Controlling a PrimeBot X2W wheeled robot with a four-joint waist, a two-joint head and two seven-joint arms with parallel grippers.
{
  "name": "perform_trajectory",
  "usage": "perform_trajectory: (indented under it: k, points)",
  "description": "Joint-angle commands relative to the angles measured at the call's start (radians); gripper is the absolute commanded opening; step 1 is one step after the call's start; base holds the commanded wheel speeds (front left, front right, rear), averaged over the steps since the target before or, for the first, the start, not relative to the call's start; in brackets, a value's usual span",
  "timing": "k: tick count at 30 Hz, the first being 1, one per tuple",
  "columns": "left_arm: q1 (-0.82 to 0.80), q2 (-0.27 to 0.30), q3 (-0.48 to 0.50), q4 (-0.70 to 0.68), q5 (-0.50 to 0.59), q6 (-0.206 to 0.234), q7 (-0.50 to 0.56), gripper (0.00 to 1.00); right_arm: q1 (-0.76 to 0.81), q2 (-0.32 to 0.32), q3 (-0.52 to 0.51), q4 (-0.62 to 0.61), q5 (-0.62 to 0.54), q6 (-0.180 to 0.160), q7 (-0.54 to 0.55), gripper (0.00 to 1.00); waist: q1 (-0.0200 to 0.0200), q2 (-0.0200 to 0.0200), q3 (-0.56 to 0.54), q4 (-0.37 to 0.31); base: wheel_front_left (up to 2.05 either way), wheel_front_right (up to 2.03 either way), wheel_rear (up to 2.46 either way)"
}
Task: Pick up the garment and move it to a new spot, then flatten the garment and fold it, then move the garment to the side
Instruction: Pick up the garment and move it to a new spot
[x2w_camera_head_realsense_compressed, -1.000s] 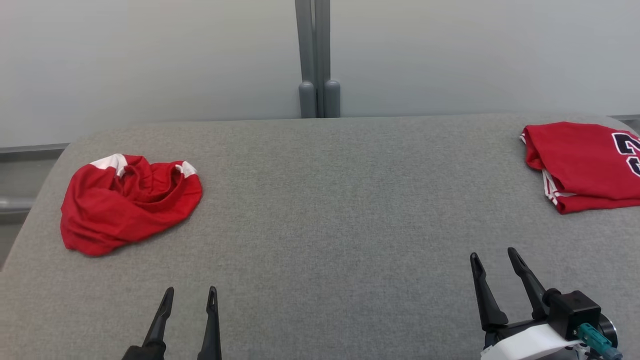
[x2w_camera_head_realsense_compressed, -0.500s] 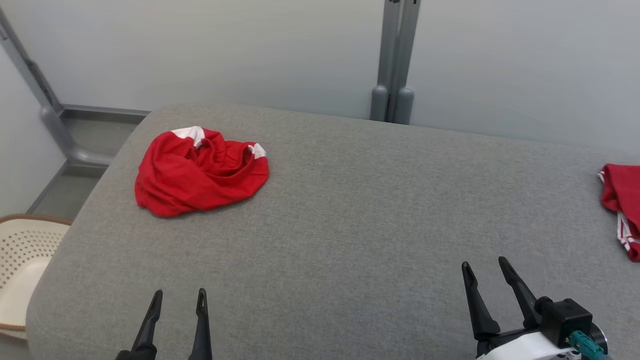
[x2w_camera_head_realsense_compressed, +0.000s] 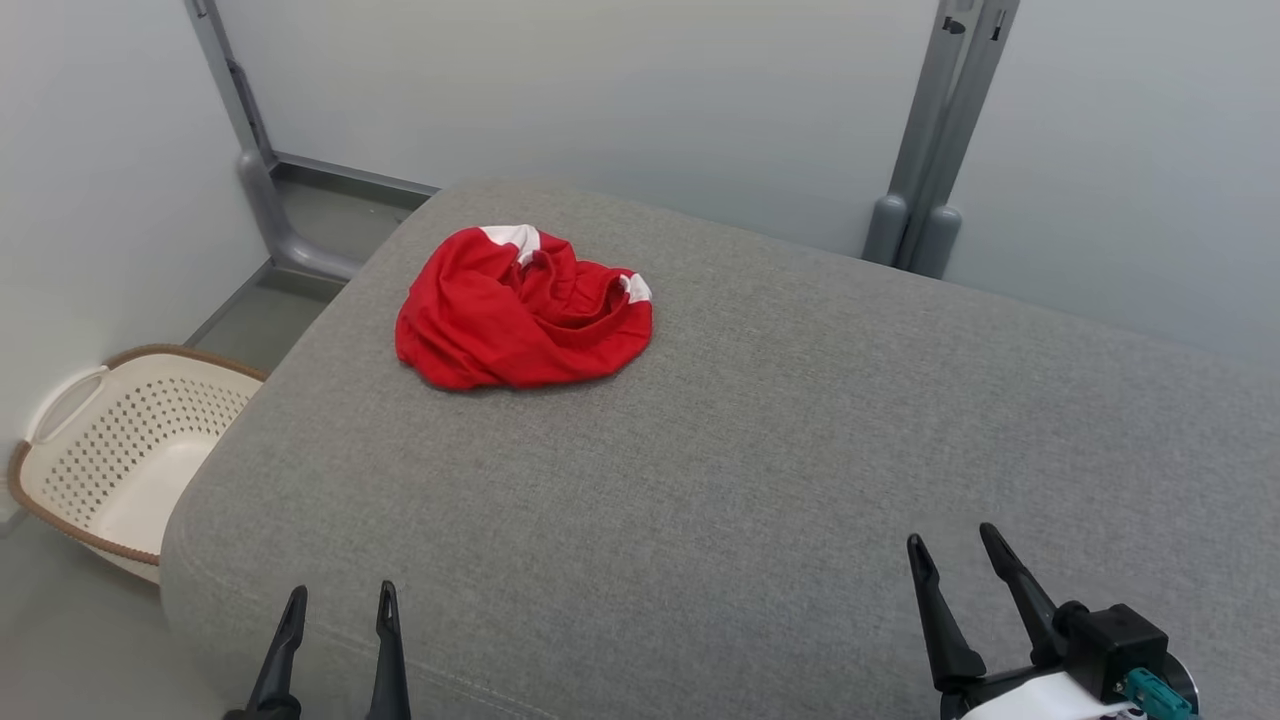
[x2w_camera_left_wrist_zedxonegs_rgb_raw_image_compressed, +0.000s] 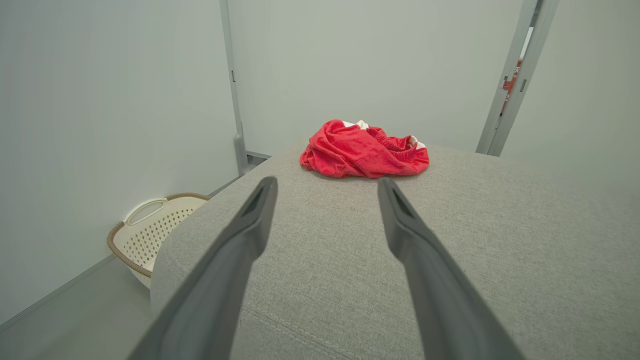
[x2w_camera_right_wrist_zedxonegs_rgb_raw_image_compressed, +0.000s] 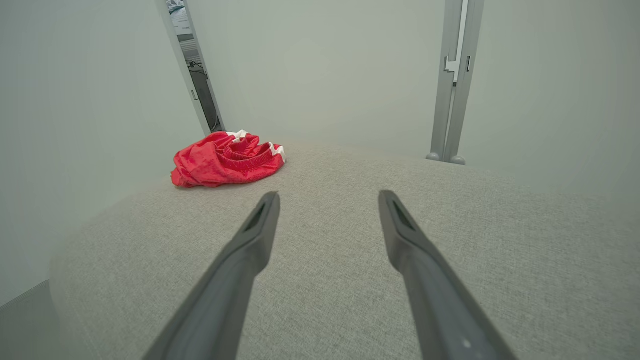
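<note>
A crumpled red garment (x2w_camera_head_realsense_compressed: 520, 312) with white trim lies in a heap near the far left corner of the grey table (x2w_camera_head_realsense_compressed: 760, 470). It shows ahead of the fingers in the left wrist view, garment (x2w_camera_left_wrist_zedxonegs_rgb_raw_image_compressed: 364, 150), and off to the upper left in the right wrist view, garment (x2w_camera_right_wrist_zedxonegs_rgb_raw_image_compressed: 226, 159). My left gripper (x2w_camera_head_realsense_compressed: 340, 612) hovers open at the table's near left edge, well short of the heap. At the near right, my right gripper (x2w_camera_head_realsense_compressed: 950, 558) is open too, with nothing between its fingers. Both stand apart from the cloth.
A cream perforated laundry basket (x2w_camera_head_realsense_compressed: 110, 450) with a brown rim sits on the floor left of the table, also basket (x2w_camera_left_wrist_zedxonegs_rgb_raw_image_compressed: 150, 232). Grey posts (x2w_camera_head_realsense_compressed: 925, 170) and pale walls stand behind the table. The table's left edge drops to the floor.
The whole head view has swung left: the camera turned. The heap now sits nearer the middle, the basket has come into view, and the folded red garment at the right has left the picture. Both grippers stay open.
</note>
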Motion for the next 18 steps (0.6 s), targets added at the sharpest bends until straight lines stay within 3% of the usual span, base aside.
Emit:
perform_trajectory:
  k: [1,18]
  points:
    - [0.007,0.001,0.002,-0.006,-0.005,0.007,0.000,1.00,0.002,-0.005,0.001,0.002,-0.004,-0.002,-0.003,1.00,0.0001,0.0000,0.004,0.016,0.00,0.00,0.00]
    - [-0.006,0.001,-0.015,-0.019,-0.023,0.022,0.000,1.00,0.010,-0.026,0.007,-0.011,-0.009,-0.002,-0.003,1.00,0.0001,0.0000,0.055,0.037,0.00,0.00,0.00]
